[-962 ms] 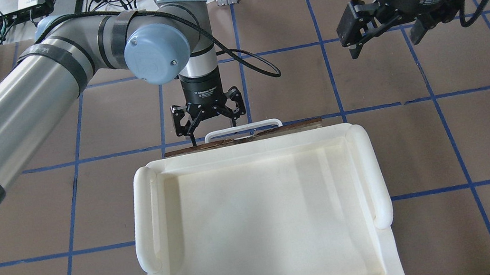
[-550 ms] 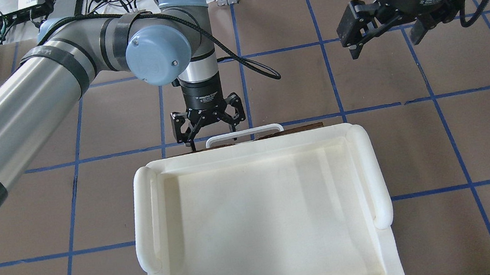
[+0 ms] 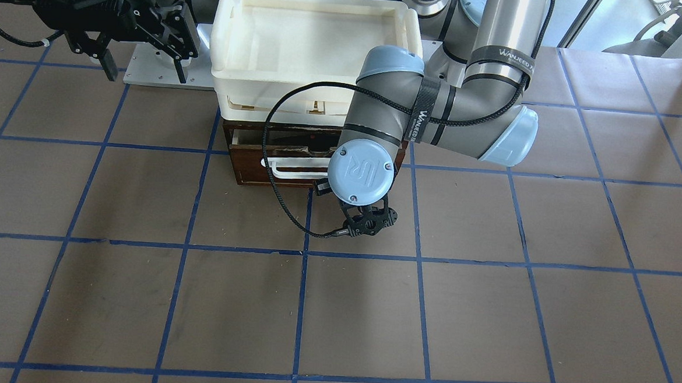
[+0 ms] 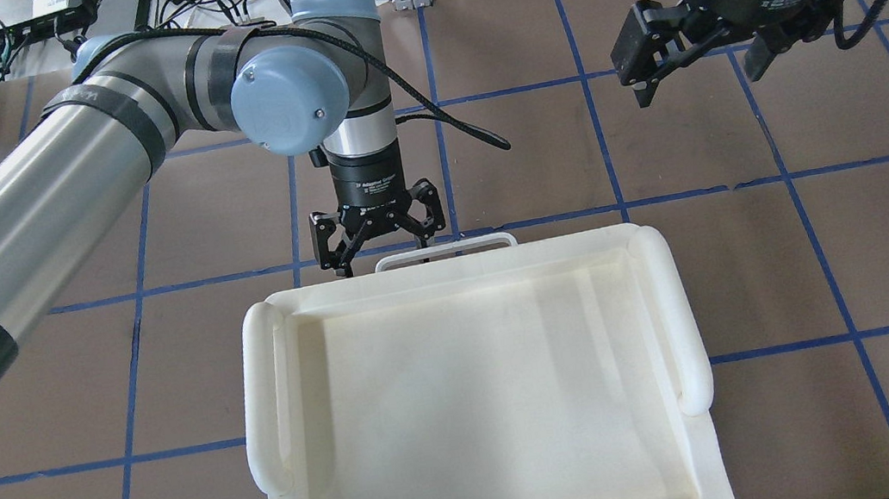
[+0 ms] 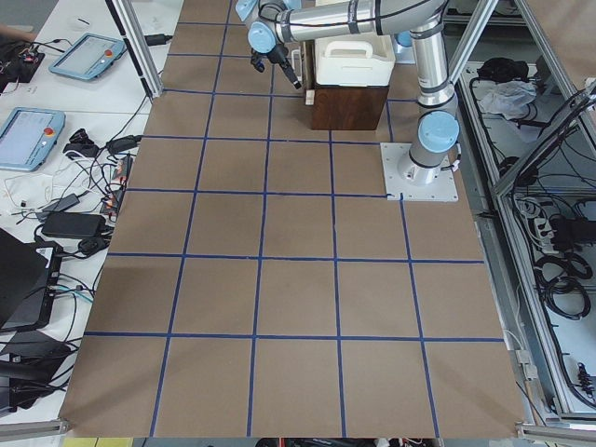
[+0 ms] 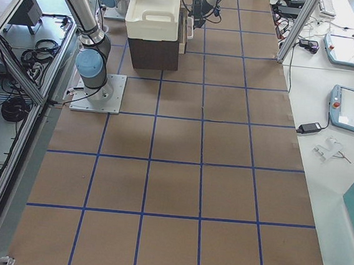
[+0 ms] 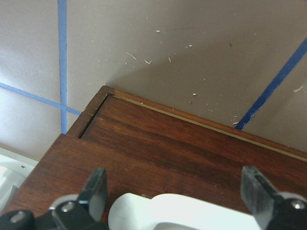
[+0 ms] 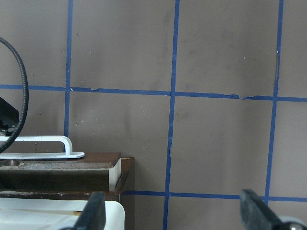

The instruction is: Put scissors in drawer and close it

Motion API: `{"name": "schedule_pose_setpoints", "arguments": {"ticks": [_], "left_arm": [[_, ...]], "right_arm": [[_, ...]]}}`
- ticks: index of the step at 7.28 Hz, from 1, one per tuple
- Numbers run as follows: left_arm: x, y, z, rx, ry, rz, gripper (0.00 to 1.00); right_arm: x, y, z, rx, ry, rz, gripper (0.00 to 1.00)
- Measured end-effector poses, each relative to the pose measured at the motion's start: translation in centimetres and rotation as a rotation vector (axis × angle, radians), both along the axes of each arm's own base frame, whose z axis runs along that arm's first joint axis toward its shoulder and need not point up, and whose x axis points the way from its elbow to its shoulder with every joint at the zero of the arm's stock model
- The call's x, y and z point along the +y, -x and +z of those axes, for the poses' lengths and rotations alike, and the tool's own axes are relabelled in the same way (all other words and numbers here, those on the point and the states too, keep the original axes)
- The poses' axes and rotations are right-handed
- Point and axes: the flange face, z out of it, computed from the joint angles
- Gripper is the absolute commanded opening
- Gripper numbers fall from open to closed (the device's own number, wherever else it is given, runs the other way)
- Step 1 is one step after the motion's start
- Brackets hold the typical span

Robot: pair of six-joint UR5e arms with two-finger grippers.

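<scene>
Around drawer handle (image 7: 160,213), left jaws wide

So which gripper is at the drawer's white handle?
The left gripper: open, its fingers down at one end of the white handle of the drawer. The right gripper hangs open off to the side, over bare table.

The tray (image 4: 456,270) covered nearly all of the drawer (image 3: 251,172) from overhead, leaving its inside unseen. Facing the robot, the left arm's wrist (image 3: 359,172) hid the right end of the handle (image 3: 292,170). In the side views, the left end effector (image 4: 382,260) and right end effector (image 4: 698,85) were too small to judge.
</scene>
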Motion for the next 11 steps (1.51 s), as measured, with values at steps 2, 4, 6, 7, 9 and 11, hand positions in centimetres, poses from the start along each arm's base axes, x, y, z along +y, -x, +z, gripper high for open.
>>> {"name": "schedule_pose_setpoints", "arguments": {"ticks": [2,4,6,7,9,11], "left_arm": [[0.5,-0.1,0.0,-0.006,-0.023,0.000,1.00],[0.9,-0.2,0.1,-0.013,-0.047,0.000,1.00],[1.1,-0.2,-0.1,-0.017,-0.060,-0.001,1.00],[1.2,0.0,-0.2,-0.018,-0.064,-0.004,1.00],[1.5,0.3,-0.3,-0.023,-0.070,-0.012,1.00],[1.6,0.3,0.0,-0.027,-0.070,-0.016,1.00]], "right_arm": [[0.0,0.0,0.0,0.001,-0.001,0.000,1.00],[0.0,0.0,0.0,0.001,-0.001,0.000,1.00],[0.0,0.0,0.0,0.001,-0.001,0.000,1.00],[0.0,0.0,0.0,0.001,-0.001,0.001,1.00],[0.0,0.0,0.0,0.001,-0.002,0.001,1.00],[0.0,0.0,0.0,0.001,-0.001,0.000,1.00]]}}
